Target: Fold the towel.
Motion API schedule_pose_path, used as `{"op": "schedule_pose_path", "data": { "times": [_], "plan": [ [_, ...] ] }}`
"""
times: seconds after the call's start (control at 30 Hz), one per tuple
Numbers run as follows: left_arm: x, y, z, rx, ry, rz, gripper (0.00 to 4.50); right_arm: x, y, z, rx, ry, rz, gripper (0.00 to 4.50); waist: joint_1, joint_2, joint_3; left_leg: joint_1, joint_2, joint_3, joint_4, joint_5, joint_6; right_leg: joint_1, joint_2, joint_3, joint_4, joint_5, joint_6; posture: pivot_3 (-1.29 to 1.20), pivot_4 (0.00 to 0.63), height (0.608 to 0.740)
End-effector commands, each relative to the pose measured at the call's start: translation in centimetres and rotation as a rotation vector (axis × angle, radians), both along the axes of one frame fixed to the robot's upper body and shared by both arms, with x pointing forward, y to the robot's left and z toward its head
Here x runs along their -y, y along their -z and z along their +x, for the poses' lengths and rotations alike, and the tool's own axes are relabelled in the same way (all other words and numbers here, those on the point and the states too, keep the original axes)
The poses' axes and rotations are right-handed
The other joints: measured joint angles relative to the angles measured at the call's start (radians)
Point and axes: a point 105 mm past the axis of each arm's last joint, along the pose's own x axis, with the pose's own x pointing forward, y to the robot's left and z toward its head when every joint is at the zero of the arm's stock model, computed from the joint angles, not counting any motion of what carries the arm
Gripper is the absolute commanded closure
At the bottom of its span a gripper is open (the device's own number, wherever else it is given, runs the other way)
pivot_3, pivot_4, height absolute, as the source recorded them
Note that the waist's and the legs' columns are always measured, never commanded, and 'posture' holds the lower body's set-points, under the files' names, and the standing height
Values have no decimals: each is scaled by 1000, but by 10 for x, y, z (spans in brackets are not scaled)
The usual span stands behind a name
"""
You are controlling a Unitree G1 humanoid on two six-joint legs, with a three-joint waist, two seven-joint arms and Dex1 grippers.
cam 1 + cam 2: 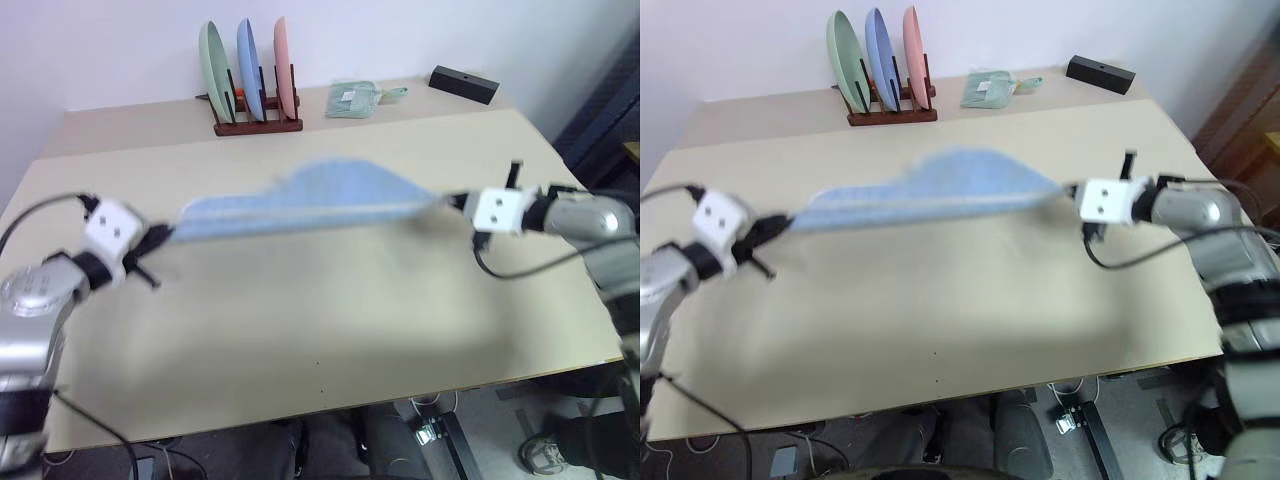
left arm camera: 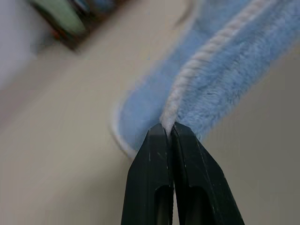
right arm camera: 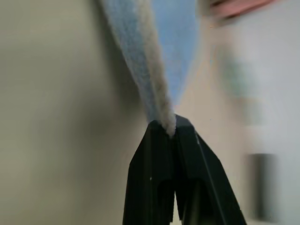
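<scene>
The light blue towel (image 1: 315, 203) hangs stretched in the air above the tan table (image 1: 300, 330), pulled taut between my two grippers. On the left, my left gripper (image 1: 165, 235) is shut on one end, its black fingers (image 2: 157, 159) pinching the pale cream hem (image 2: 197, 65). At the right, my right gripper (image 1: 452, 203) is shut on the other end, its fingers (image 3: 157, 145) clamped over the towel's edge (image 3: 154, 89). The cloth bulges upward in the middle.
A wooden rack (image 1: 255, 125) with three upright plates, green, blue and pink, stands at the table's far edge. A small pale green folded cloth (image 1: 352, 100) lies beside it, and a black box (image 1: 464, 84) sits at the far right corner.
</scene>
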Motion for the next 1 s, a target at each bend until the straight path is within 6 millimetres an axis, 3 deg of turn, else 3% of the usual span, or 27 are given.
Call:
{"op": "schedule_pose_path", "data": {
  "times": [0.03, 0.2, 0.33, 0.43, 0.6, 0.77, 1.0],
  "plan": [
    [3, 0, -30, -74, 35, 12, 4500, 0, -14, -25, -104, -4, 26, 4468, 12, 0, 0, 1, 0, 0, 1, 0, 0, 1, 0, 0, 0, 1, -1, 0, 150, 740],
    [9, 18, -72, -265, 90, -31, 4500, 5, -5, -58, -317, 24, 39, 4468, 56, 1, 1, 8, 3, 1, 6, -2, 2, 12, 2, -1, -1, 3, -2, 0, 150, 740],
    [4, 15, -74, -249, 56, -38, 4500, 3, -12, -59, -296, 32, 55, 4468, 78, 1, 1, 15, 3, 0, 7, -7, 9, 22, 2, -3, -7, 3, -1, 0, 150, 740],
    [-5, 9, -59, -189, -5, -45, 4500, 0, -16, -49, -243, 33, 57, 4468, 87, 1, 1, 14, 3, 1, 8, -5, 5, 22, 2, -3, -8, 3, 0, 0, 150, 740],
    [-20, 4, -18, -68, -87, 22, 4500, -6, -18, -7, -90, 52, 51, 4468, 83, 1, 1, 16, 4, 1, 8, -5, 4, 25, 3, -4, -12, 5, 1, 0, 150, 740],
    [-19, 4, 17, -11, -105, 35, 4500, -8, -14, 27, -23, 89, 48, 4468, 83, 1, 1, 13, 4, 2, 7, -5, 4, 21, 3, -4, -14, 7, 2, 0, 150, 740],
    [-13, 11, 55, 13, -109, 45, 4500, -13, 4, 54, -20, 112, 42, 4468, 80, 1, 1, 11, 4, 3, 7, -5, 5, 18, 3, -5, -14, 8, 2, 0, 150, 740]
  ]
}}
